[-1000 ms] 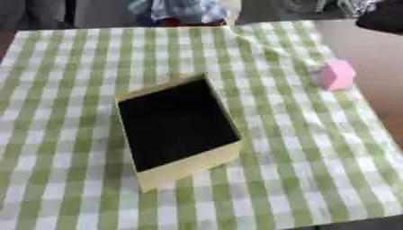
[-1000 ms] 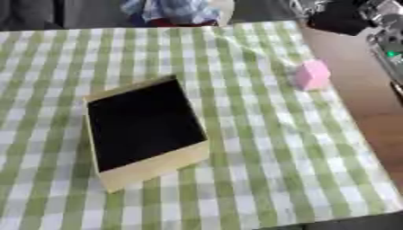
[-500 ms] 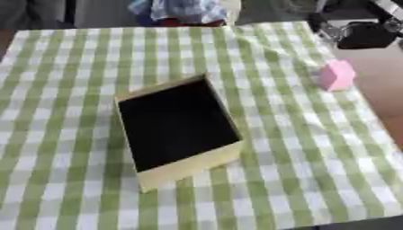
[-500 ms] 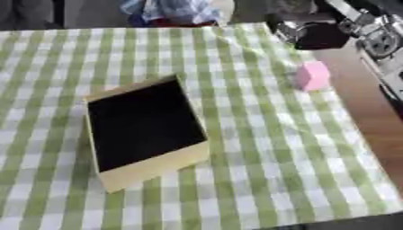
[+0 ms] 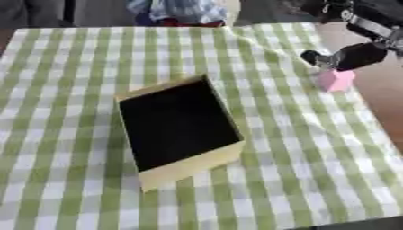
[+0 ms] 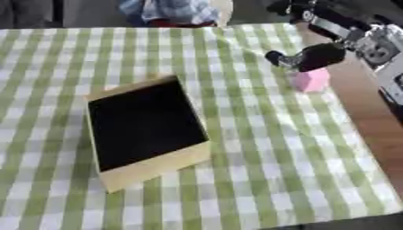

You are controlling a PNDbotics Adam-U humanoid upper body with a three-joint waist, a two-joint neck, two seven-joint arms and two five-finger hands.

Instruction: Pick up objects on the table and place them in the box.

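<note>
The right hand (image 6: 315, 56) hovered just above the pink object (image 6: 310, 81) at two o'clock of the box (image 6: 145, 132); I cannot tell how its fingers stood. Reaching step; next, closing round it.

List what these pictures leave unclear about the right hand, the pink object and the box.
- Right hand: blurred, its fingers can't be told open or curled.
- Pink object: its top is covered by the hand; contact is uncertain.
- Box: the inside reads as flat black in both views; contents can't be told.
- Left hand: in neither view.
</note>
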